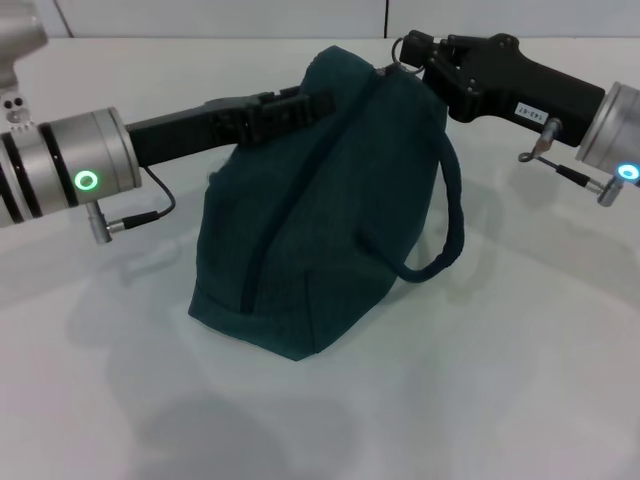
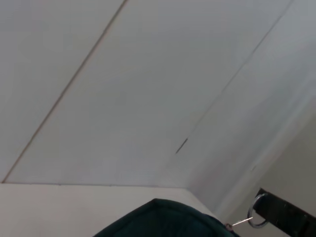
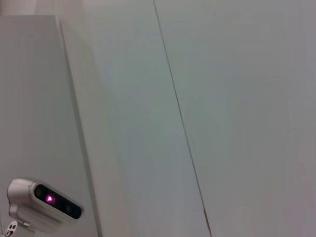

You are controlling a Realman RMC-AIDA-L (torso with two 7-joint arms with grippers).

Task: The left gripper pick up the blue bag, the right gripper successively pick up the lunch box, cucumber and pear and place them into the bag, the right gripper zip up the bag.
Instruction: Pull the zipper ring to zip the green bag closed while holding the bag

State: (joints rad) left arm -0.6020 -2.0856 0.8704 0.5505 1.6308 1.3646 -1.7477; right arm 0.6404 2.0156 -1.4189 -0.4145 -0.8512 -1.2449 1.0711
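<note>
The blue bag [image 1: 320, 210] stood on the white table [image 1: 480, 400], nearest me, below and between my two claws, its zip line running up the near face and apparently closed along the visible length. One loop handle [image 1: 445, 225] hung down its side, beneath my right claw. The lunch box, cucumber and pear were not visible anywhere; I judged them already inside.

My left claw [image 1: 285, 108] reached across to the bag's top edge, level with my right claw and well apart from it across the ridge. It appeared pressed against the fabric there, but I could not tell whether its fingers were together on the cloth or apart.

My right claw [image 1: 415, 50] sat at the far upper corner of the bag, where the ring pull [image 2: 257, 217] of the zip lay; the left wrist view showed that ring against a black finger. The fingers seemed clamped at the ring, though the exact grip was hidden.

The step in hand was, by my judgement, the end of the zipping stroke. To do it well I should hold the left claw steady as an anchor, keep the pull in line with the zip track, and stop once the slider reached the corner, so the bag neither tipped nor lifted.
</note>
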